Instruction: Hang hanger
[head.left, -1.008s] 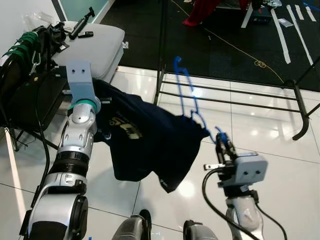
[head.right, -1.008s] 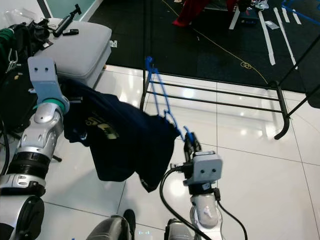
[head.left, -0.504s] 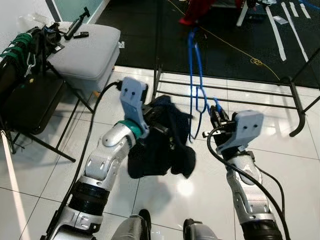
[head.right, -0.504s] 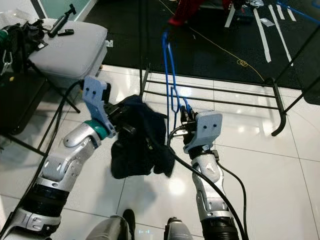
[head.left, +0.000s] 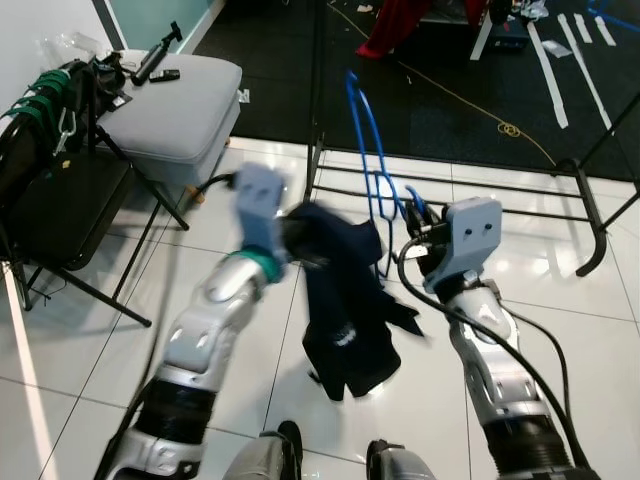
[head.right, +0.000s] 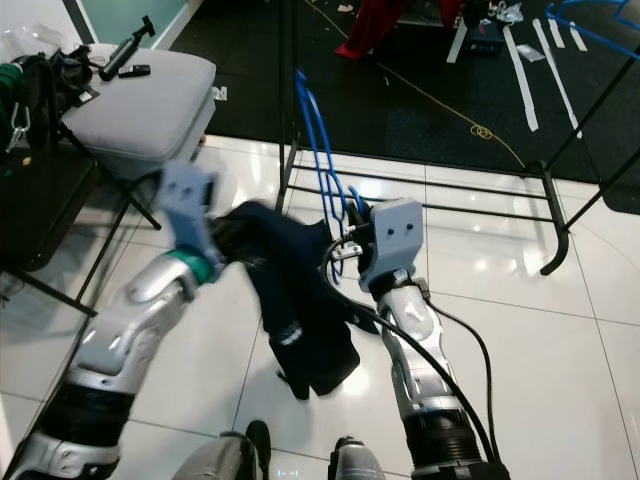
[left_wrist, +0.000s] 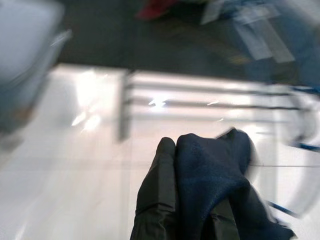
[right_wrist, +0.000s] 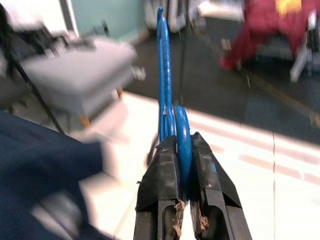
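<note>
Hanger: blue hanger (head.left: 372, 150) stands upright in front of the black rack (head.left: 590, 205), its hook pinched between the pressed-together fingers of the right gripper (right_wrist: 181, 165).
Garment: dark shirt (head.left: 345, 310) hangs bunched below the left gripper (left_wrist: 192, 185), whose fingers clamp the cloth.
Change: a second ago the shirt was spread across the hanger; now it is off, beside it.
Meaning: hanger is bare; hanging on the rack remains.

The two head views look forward and down from above, sharing both silver arms and the glossy white tiled floor (head.left: 560, 300), with the black metal garment rack (head.left: 450, 185) toward twelve o'clock. Each wrist camera looks closely along its own black fingers (right_wrist: 197, 165), sharing that pale floor beyond.
</note>
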